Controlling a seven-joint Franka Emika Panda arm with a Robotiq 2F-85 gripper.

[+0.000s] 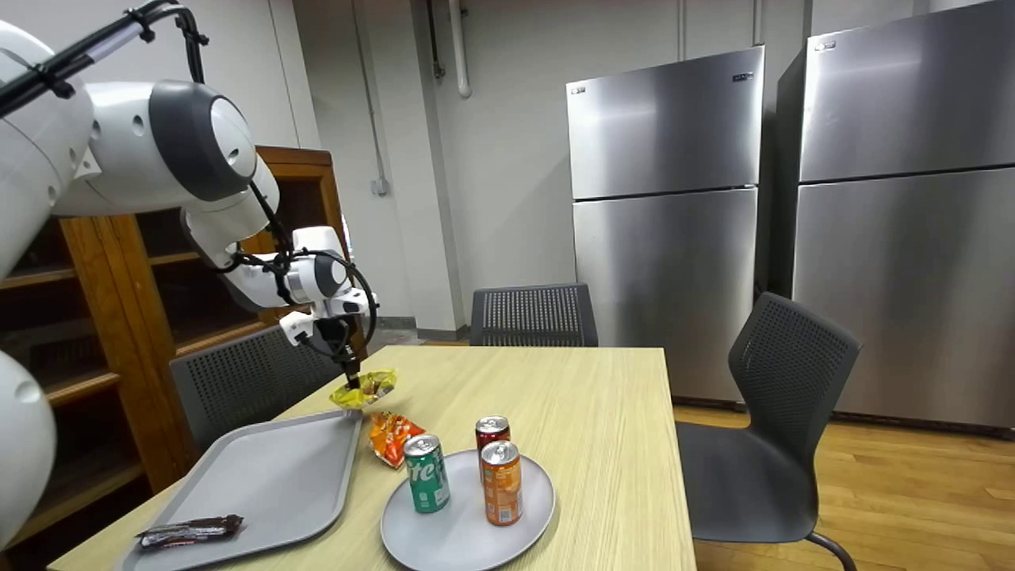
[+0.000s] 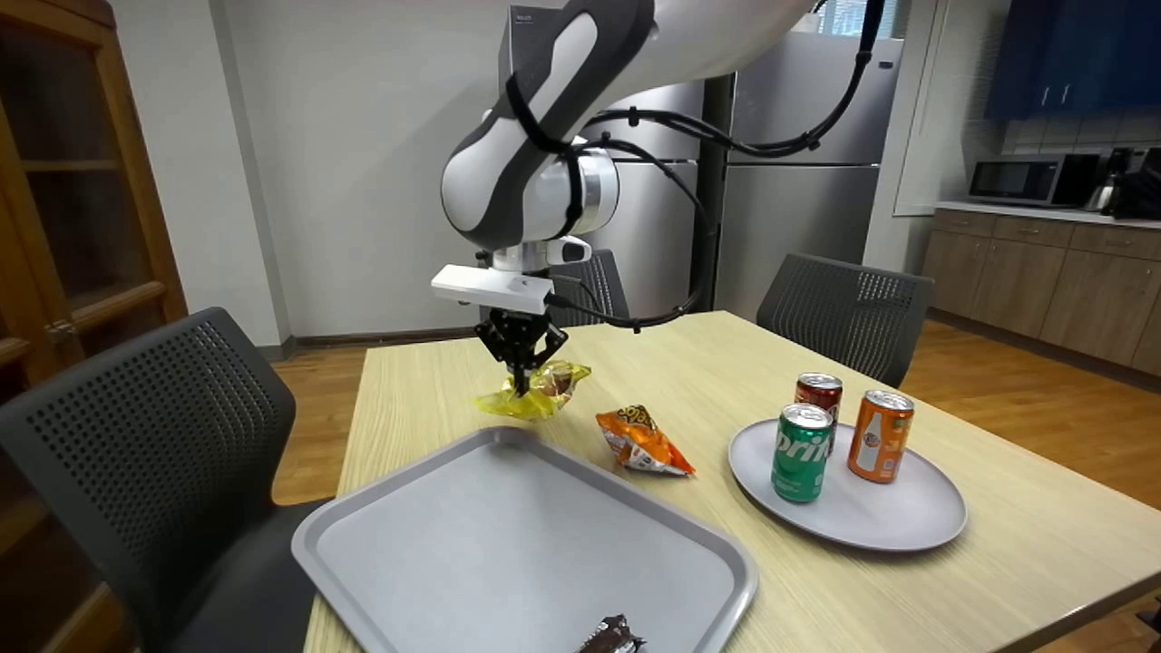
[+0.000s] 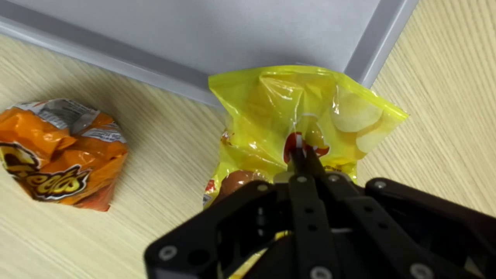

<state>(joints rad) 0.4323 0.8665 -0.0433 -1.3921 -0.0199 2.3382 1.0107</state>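
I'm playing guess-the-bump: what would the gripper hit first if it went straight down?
The yellow bag pinched in the gripper; beneath it, probably the table near a corner of the tray, though depth is unclear.

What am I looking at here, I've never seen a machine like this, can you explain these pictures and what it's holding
The jointed white machine is a robot arm, stretched over a pale table. At its end is a gripper, a black pincer. Two pictures are taken from outside the robot; the close-up is from its wrist, looking down past the gripper. Its jaws are shut on a yellow chip bag; whether the bag is off the table is hard to tell. Beside it lies an orange Cheetos bag. There's also a gray tray with a wrapped bar on it, and a gray plate where a green can, an orange can and a dark red can stand.
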